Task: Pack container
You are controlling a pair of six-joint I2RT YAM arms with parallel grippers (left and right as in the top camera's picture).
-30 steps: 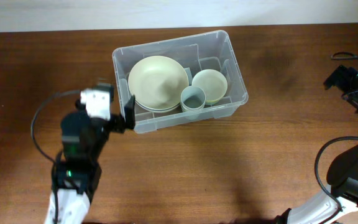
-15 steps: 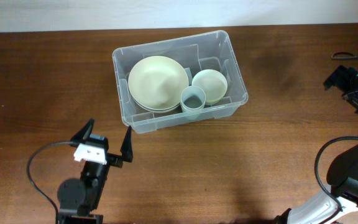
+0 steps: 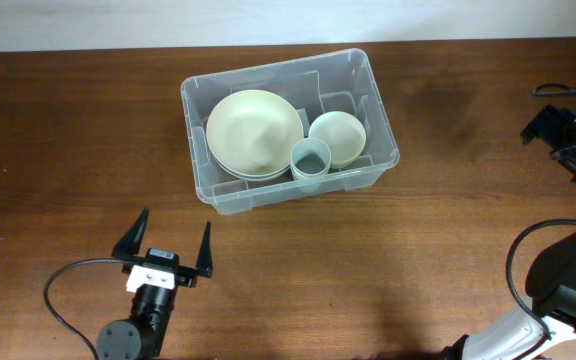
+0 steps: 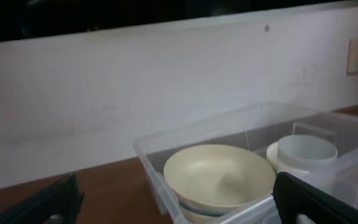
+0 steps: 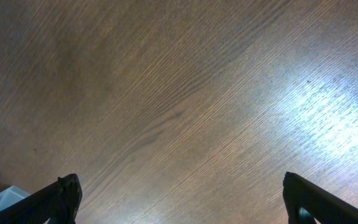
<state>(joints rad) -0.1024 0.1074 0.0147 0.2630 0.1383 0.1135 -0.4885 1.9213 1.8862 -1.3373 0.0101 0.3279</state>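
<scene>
Neatly, the container (image 3: 268, 196) holds bowls (image 3: 255, 130) and a cup (image 3: 310, 158)

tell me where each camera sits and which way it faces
overhead: above the table, looking straight down on the container; left gripper open lower left, right arm at right edge
left wrist: faces level toward the container and wall; own fingertips in bottom corners
right wrist: faces down at bare table; right gripper open, fingertips in bottom corners
shared: overhead and left wrist both show the large bowl
</scene>
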